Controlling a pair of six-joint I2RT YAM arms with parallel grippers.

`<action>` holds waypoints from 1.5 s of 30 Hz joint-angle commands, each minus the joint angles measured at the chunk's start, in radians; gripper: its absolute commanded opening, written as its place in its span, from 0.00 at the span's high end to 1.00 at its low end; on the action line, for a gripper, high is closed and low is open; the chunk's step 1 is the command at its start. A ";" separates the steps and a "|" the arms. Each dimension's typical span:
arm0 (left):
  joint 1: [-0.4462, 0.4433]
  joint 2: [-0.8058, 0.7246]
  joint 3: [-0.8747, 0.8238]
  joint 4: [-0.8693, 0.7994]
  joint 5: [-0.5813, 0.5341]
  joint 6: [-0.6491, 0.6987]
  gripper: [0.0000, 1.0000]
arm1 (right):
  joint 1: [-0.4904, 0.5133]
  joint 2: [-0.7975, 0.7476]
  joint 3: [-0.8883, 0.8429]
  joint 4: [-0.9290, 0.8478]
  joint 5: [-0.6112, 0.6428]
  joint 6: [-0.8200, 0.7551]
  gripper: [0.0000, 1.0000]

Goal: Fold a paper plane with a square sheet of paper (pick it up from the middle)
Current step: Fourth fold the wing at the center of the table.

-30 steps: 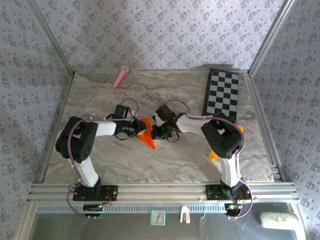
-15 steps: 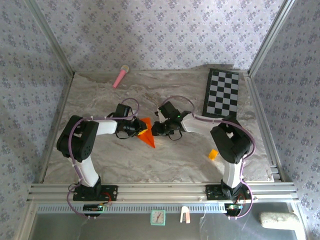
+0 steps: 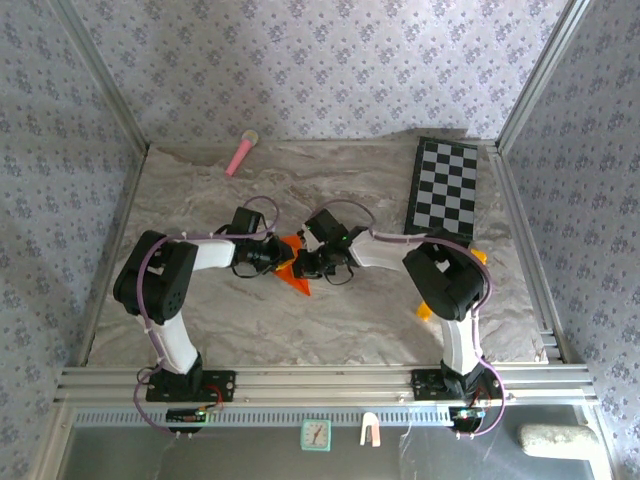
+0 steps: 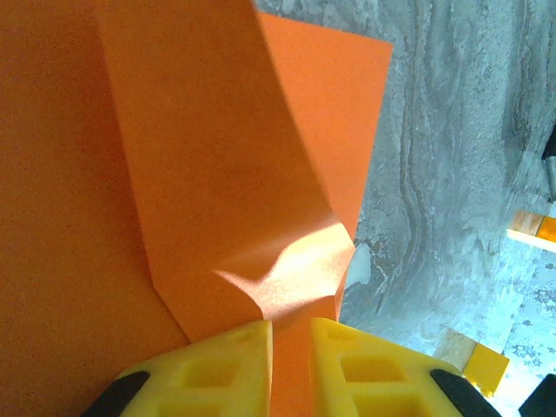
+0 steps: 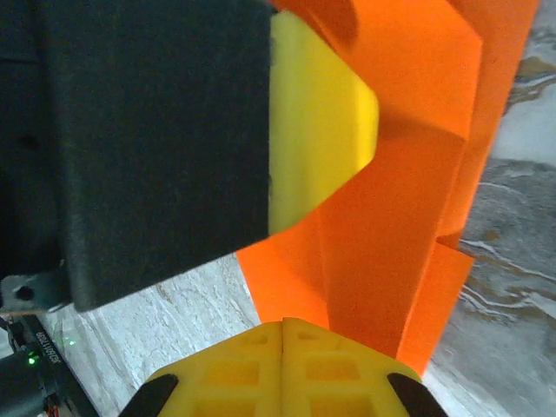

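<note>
Grey marbled table (image 3: pixel 350 320) stands inside flowered walls, and near its middle the folded orange paper (image 3: pixel 297 280) lies between the two arms, its pointed end toward the near edge. On one side the left gripper (image 4: pixel 291 334) rests on the paper with its jaws part open. Opposite it, the right gripper (image 5: pixel 282 334) sits against the paper with jaws pressed together; whether any paper is caught between them cannot be told.

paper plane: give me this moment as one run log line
paper plane: creased, partly folded | left gripper: part open on paper plane | right gripper: shut at its folds, hold unclear
</note>
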 commanded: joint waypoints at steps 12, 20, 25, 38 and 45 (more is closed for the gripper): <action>-0.011 0.051 -0.012 -0.075 -0.047 -0.019 0.81 | 0.000 0.059 -0.053 0.000 -0.013 0.060 0.98; -0.011 0.049 -0.013 -0.083 -0.056 -0.023 0.81 | -0.008 0.056 -0.123 0.069 -0.079 0.097 0.98; -0.010 0.053 -0.015 -0.102 -0.076 -0.027 0.82 | -0.009 0.012 -0.176 0.071 -0.107 0.099 0.98; -0.010 0.047 -0.005 -0.102 -0.069 -0.031 0.82 | 0.003 -0.086 -0.296 0.048 -0.118 0.097 0.98; -0.010 0.036 0.018 -0.101 -0.045 -0.024 0.81 | 0.009 -0.096 -0.313 -0.006 -0.093 0.064 0.98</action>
